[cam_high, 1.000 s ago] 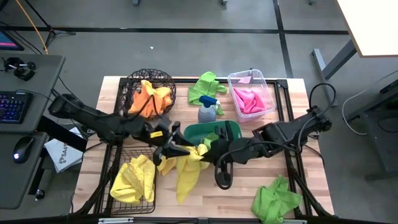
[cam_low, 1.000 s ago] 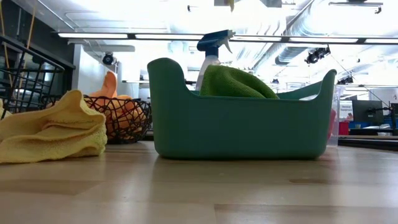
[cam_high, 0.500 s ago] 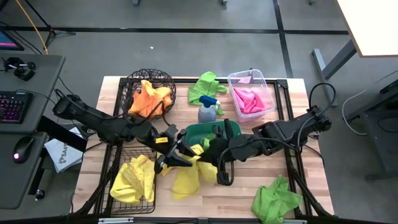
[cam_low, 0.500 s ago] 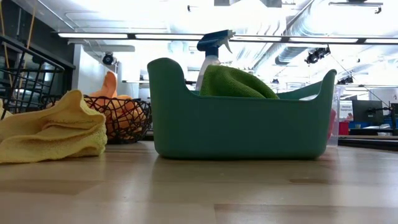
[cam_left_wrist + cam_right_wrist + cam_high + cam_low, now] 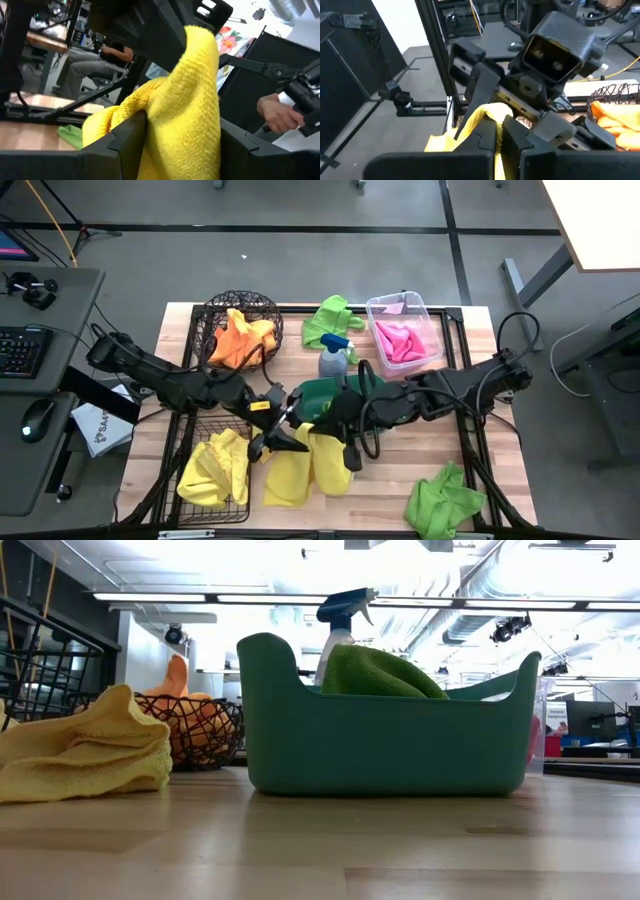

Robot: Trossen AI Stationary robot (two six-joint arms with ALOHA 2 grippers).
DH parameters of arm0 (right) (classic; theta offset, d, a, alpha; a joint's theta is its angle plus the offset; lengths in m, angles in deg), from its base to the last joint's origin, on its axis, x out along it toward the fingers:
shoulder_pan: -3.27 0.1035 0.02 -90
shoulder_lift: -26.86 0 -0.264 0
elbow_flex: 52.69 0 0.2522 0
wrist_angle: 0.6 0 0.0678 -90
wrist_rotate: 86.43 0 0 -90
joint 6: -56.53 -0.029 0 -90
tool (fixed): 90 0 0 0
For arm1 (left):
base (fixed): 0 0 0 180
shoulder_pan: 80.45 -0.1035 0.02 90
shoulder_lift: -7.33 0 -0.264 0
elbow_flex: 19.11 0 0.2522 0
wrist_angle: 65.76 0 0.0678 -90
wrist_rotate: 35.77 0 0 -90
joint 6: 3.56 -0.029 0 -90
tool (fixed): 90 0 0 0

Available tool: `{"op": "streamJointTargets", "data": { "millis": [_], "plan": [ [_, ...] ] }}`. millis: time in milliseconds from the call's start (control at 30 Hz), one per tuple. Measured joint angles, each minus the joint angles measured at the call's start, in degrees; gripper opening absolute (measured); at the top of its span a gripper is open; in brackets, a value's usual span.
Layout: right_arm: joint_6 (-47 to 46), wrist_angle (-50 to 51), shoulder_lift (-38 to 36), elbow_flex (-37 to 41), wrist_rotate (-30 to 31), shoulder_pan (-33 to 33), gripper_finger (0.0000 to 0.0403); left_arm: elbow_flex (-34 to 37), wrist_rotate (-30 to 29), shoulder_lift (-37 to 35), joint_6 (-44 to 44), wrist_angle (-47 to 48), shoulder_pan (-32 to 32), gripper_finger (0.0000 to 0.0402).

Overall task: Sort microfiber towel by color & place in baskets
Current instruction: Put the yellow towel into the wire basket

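High view: both dark arms meet over the middle of the wooden table (image 5: 400, 480), each pinching the same nubby yellow towel (image 5: 300, 465), which hangs between them in two soft lobes just in front of the teal-green plastic tub (image 5: 335, 392). The left gripper (image 5: 285, 442) has its fingers clamped on the cloth's left side; the right gripper (image 5: 333, 425) is pressed shut on its upper fold. More crumpled yellow cloths (image 5: 213, 468) lie in the rectangular black wire basket (image 5: 190, 435), orange ones (image 5: 242, 337) in the round dark wire basket (image 5: 215, 310), pink ones (image 5: 398, 342) in the clear plastic bin (image 5: 435, 330). Lime green towels lie loose near the table's far edge (image 5: 327, 320) and its near right corner (image 5: 443, 498). A grey spray bottle (image 5: 333, 358) stands behind the tub
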Motion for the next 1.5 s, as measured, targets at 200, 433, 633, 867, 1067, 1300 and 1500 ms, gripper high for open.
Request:
{"op": "streamJointTargets", "data": {
  "millis": [200,433,633,867,1067,1300,1500],
  "plan": [
    [0.1,-0.3,0.0,0.0,-0.1,-0.2,0.0,0.0,-0.9,-0.2,-3.0,0.3,0.0,0.0116],
    [-3.1,0.2,-0.2,0.0,3.1,-0.2,0.0048,0.0,-3.4,-3.6,-3.4,9.4,-0.4,0.0013],
    [-4.0,5.8,-2.5,-0.3,5.3,0.3,0.0167,0.1,-12.4,-13.4,-0.8,34.2,1.0,0.0004],
    [-10.3,21.4,-4.8,-0.3,6.0,0.3,0.0251,0.1,-22.1,-25.0,18.6,61.7,10.8,0.0001],
    [-15.9,31.8,-4.8,1.2,6.1,0.3,0.0256,0.1,-19.5,-26.7,42.6,77.6,24.5,0.0001],
    [-17.8,36.0,-4.7,4.3,6.3,0.3,0.0256,2.7,-14.4,-20.1,58.4,84.2,34.0,0.0001],
    [-17.5,37.0,-4.7,4.9,7.5,0.1,0.0256,5.9,-20.3,-13.4,59.9,82.5,33.6,0.0016]
  ]
}}
